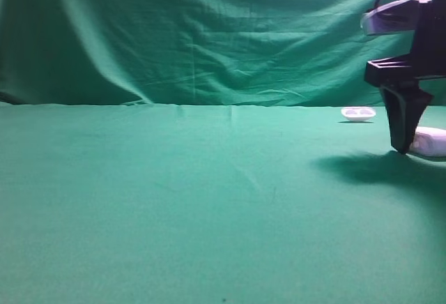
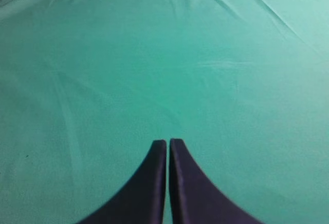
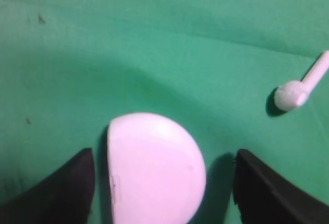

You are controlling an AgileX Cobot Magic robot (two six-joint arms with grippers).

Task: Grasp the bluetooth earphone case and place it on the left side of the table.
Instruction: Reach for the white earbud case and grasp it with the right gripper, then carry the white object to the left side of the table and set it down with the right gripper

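Right wrist view puts the bluetooth earphone case (image 3: 154,170) squarely between the two dark fingers of the right gripper (image 3: 162,183); the jaws stand spread, one finger just beside the case's flat edge and the other a little off its rounded side, with green cloth showing in that gap. Nothing is pinched yet, as far as I can see. The case lies on the table (image 3: 128,54), glossy and white, its lower part cut off by the frame edge.

From the exterior high view the same case (image 1: 431,141) sits at the far right of the table, low behind the gripper's black finger, which comes down almost to the cloth. So it is on the wrong side for the task, and the whole width of cloth lies between it and where it should end up.

Close by are a loose white earbud (image 3: 300,88) off to one side of the gripper and a small white dish (image 1: 358,114) further back near the rear edge of the table.

The left gripper (image 2: 168,144) hangs over bare cloth with its fingers pressed together, holding nothing.

My reading: the approach is made and the fingers straddle the case, but the grasp itself, the lift, the carry across to the left and the setting down are all still to come
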